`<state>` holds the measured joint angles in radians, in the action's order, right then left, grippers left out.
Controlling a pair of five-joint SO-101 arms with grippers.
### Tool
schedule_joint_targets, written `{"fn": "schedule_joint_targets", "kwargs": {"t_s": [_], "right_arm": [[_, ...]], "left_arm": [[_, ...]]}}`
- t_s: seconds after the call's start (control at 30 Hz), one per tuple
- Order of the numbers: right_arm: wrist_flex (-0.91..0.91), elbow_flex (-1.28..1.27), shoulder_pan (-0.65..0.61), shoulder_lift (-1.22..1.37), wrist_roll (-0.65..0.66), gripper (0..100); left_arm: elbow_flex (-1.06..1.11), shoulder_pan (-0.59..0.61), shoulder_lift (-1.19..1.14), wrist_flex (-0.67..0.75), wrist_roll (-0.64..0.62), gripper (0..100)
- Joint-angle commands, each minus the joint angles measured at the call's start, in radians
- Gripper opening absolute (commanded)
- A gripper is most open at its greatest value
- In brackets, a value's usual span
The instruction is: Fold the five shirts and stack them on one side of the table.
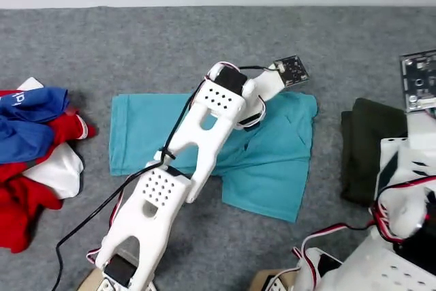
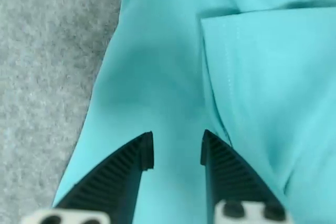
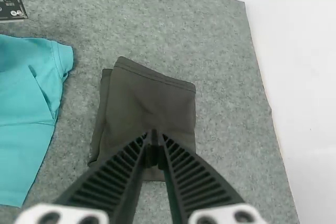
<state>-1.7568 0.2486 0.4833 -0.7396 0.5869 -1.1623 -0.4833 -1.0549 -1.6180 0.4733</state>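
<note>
Teal shirt: mid-table, long axis side to side, directly beneath left gripper, jaws spread beside a fold edge. Right gripper: jaws pressed together, above folded dark shirt, farther off.

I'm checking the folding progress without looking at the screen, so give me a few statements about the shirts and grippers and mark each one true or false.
1. The left gripper is open over the teal shirt. True.
2. The dark shirt lies spread out flat in the middle of the table. False: it lies folded, beside the teal shirt and nearer the table's edge.
3. The right gripper is shut on the teal shirt. False: it is shut, but over the dark shirt.
4. The red, blue and white shirts lie in an unfolded heap on the far side of the teal shirt from the dark shirt. True.
</note>
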Motion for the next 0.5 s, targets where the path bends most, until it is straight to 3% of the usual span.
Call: {"fn": "schedule_joint_targets", "kwargs": {"t_s": [0.0,0.2,0.47], "right_arm": [[-0.041,-0.002,0.016,-0.013,-0.011,0.9],[-0.041,-0.002,0.016,-0.013,-0.011,0.9],[-0.041,-0.002,0.016,-0.013,-0.011,0.9]], "left_arm": [[-0.162,0.002,0.006,-0.123,0.014,16],[-0.147,-0.035,0.1,-0.141,0.008,16],[0.289,-0.132,0.348,-0.133,0.011,16]]}}
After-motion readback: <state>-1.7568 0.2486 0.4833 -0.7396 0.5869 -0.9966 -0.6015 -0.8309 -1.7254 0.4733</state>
